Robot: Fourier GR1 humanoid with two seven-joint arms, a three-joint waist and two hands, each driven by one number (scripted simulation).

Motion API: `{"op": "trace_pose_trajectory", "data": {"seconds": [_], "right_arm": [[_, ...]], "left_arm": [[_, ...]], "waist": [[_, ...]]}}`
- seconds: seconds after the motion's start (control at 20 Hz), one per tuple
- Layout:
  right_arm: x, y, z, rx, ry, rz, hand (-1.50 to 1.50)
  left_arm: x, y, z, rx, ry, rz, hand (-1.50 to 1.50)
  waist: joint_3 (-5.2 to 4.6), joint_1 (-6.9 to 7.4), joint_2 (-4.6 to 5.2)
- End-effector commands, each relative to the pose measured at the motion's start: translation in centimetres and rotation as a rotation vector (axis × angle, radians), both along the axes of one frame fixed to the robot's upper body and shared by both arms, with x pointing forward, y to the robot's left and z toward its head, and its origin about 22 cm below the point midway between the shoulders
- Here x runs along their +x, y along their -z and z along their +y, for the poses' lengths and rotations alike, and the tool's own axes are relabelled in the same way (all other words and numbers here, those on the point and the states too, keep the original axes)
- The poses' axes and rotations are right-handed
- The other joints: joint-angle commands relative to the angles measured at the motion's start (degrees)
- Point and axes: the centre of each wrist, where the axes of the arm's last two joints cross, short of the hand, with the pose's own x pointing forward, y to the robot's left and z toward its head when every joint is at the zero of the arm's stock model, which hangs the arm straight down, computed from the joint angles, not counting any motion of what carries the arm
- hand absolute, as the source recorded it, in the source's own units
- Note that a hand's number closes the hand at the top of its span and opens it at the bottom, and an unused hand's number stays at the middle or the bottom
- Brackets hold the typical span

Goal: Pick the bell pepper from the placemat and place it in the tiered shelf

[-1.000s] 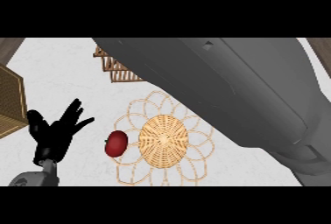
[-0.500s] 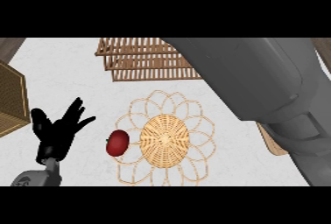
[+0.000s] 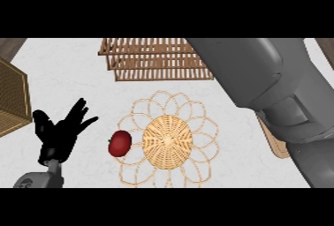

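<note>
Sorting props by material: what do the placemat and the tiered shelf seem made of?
The placemat looks like woven wicker or rattan, pale tan and matt: a tightly woven centre ringed by open loops. The tiered shelf looks like brown wood, judging by its parallel slats.

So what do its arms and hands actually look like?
The left hand is matt black and human-shaped, with slim fingers and a thumb, on a rounded grey wrist. The right forearm is a thick, smooth grey shell in sections with seams between them. No cables show, and the right hand is out of view.
</note>
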Motion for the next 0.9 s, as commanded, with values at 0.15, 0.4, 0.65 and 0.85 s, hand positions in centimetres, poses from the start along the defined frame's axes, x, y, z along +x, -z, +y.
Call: {"op": "trace_pose_trajectory", "data": {"seconds": [0.15, 0.4, 0.65, 0.85], "right_arm": [[1.9, 1.1, -1.5, 0.009, -0.002, -0.033, 1.50], [2.4, 1.4, -2.0, 0.011, -0.047, -0.037, 1.50], [2.7, 0.7, -2.6, -0.057, -0.051, 0.001, 1.50], [2.3, 1.2, -1.5, 0.175, 0.023, -0.049, 1.50]], "left_arm": [[0.3, 0.1, 0.9, 0.008, -0.001, 0.084, 0.00], [0.1, -0.5, 0.0, 0.014, 0.002, 0.090, 0.00], [-0.7, 1.7, 0.6, 0.007, -0.011, 0.087, 0.00], [-0.4, 1.4, 0.6, 0.006, -0.009, 0.091, 0.00]], "waist": [[-0.36, 0.83, 0.60], [-0.30, 0.26, 0.21], [-0.34, -0.09, 0.21], [-0.32, 0.34, 0.35]]}}
